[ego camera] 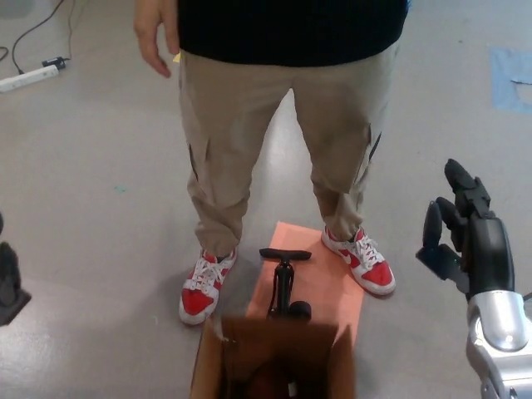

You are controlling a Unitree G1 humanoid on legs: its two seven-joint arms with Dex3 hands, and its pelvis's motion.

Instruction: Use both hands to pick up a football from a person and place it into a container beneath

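Observation:
The brown football [268, 384] lies inside the cardboard box [212, 357] at the bottom centre; only its dark top with a white label shows. My right hand [461, 237] is held up at the far right, open, fingers spread, holding nothing. My left hand [8, 278] barely shows at the left edge, well away from the box. A person [283, 100] in khaki trousers and red-and-white shoes stands just beyond the box, one hand [154, 33] hanging at the side.
A black hand pump [284, 278] stands on an orange mat [324, 283] between the person's feet, right behind the box. A white power strip [29, 76] and cable lie on the floor at the far left. Blue tape [511, 75] marks the floor at right.

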